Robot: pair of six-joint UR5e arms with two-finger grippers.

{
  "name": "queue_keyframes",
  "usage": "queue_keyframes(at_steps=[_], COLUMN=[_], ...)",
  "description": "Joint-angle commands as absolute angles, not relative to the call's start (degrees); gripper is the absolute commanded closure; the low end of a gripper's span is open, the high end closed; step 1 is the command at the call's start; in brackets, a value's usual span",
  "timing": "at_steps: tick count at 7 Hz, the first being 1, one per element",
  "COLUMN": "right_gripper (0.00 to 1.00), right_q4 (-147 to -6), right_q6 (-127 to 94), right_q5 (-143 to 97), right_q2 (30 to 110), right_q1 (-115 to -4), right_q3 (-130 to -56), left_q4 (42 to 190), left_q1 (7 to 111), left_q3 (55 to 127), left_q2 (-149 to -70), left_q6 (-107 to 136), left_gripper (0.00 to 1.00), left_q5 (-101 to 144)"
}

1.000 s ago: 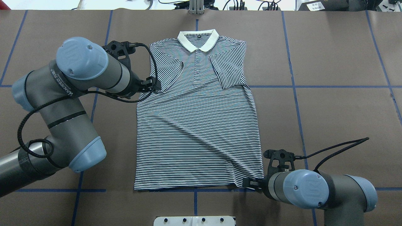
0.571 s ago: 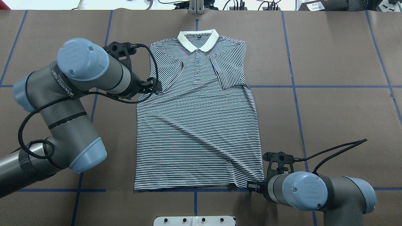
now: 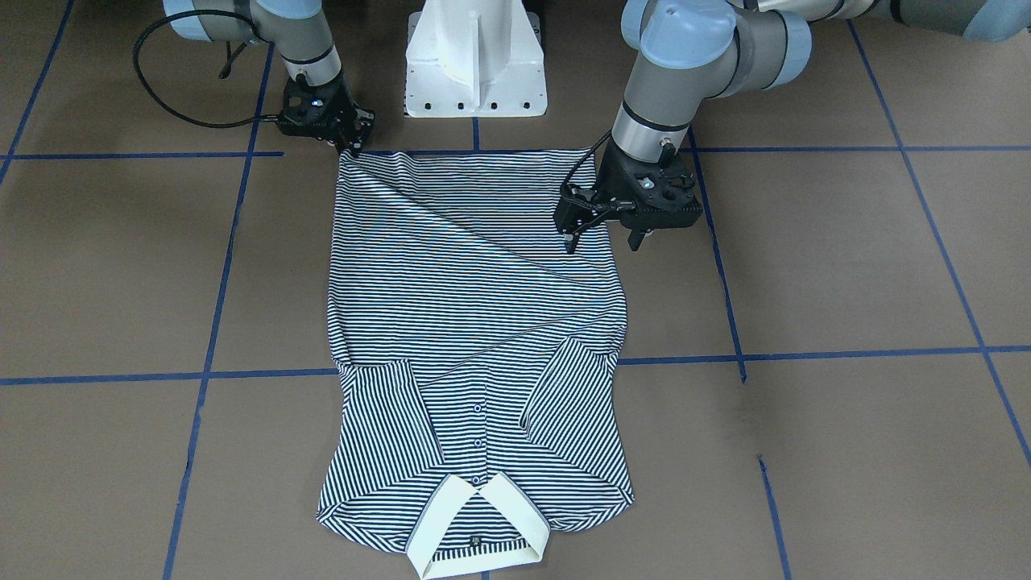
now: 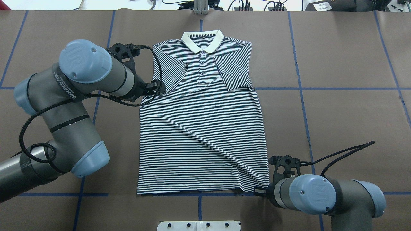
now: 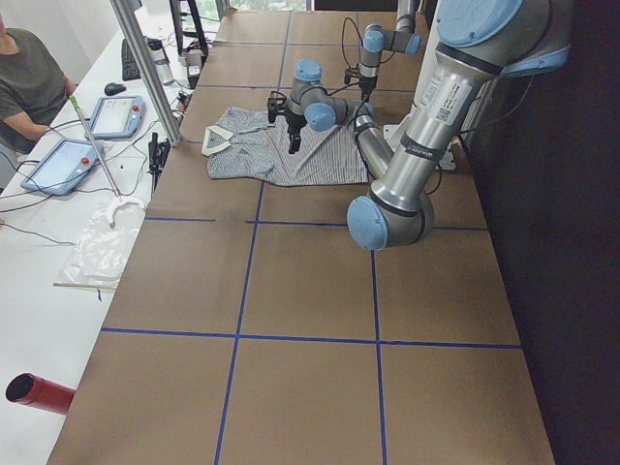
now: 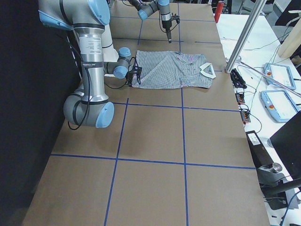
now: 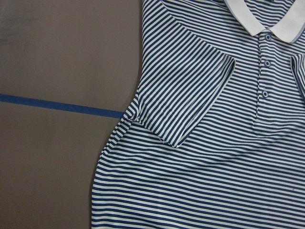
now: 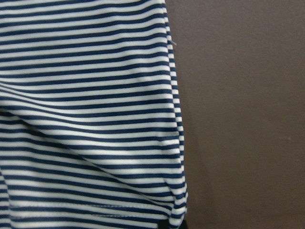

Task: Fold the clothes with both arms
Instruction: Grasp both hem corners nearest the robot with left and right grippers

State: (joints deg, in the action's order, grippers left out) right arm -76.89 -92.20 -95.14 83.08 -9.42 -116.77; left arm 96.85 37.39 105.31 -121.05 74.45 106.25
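Note:
The striped polo shirt (image 4: pixel 202 128) lies flat, front up, on the brown table, cream collar (image 4: pixel 202 43) at the far end and both sleeves folded in. A crease runs diagonally from its near right hem corner. My left gripper (image 3: pixel 604 238) is open and empty, raised above the shirt's left edge near the folded sleeve (image 7: pixel 190 100); it also shows in the overhead view (image 4: pixel 158 86). My right gripper (image 3: pixel 352 147) is down at the near right hem corner (image 8: pixel 174 210), its fingers drawn together on that corner; it also shows in the overhead view (image 4: pixel 259 191).
The white pedestal base (image 3: pixel 475 56) stands just behind the hem. Blue tape lines (image 4: pixel 321 88) cross the brown table. A side bench with tablets (image 5: pixel 68 160) and a seated person (image 5: pixel 29 77) lies beyond the collar end.
My right gripper has stayed at the near right hem corner. The left arm has barely shifted. The shirt lies the same.

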Motion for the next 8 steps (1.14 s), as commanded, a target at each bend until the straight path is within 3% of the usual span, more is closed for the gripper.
queue_keyframes(at_steps=[1,3,6,8], right_gripper=[1.00,1.00,1.00,1.00], right_q4=[-76.82,-76.82,-76.47,-76.20], right_q6=[-92.28,-92.55,-92.46,-92.46], right_q5=[-95.37,-94.92,-95.01,-95.18], right_q2=[83.14,83.06,83.67,83.24], right_q1=[-10.19,-10.89,-12.13,-12.56], right_q3=[-117.24,-118.81,-121.29,-121.46], left_q4=[96.94,96.77,86.79,86.74], left_q1=[37.35,34.83,17.37,8.48], left_q3=[105.29,106.08,116.61,116.11], left_q2=[-121.11,-120.76,-115.23,-109.72], left_q6=[74.53,77.93,102.07,113.07], left_gripper=[0.00,0.00,0.00,0.01], left_q5=[106.26,106.52,98.57,93.03])
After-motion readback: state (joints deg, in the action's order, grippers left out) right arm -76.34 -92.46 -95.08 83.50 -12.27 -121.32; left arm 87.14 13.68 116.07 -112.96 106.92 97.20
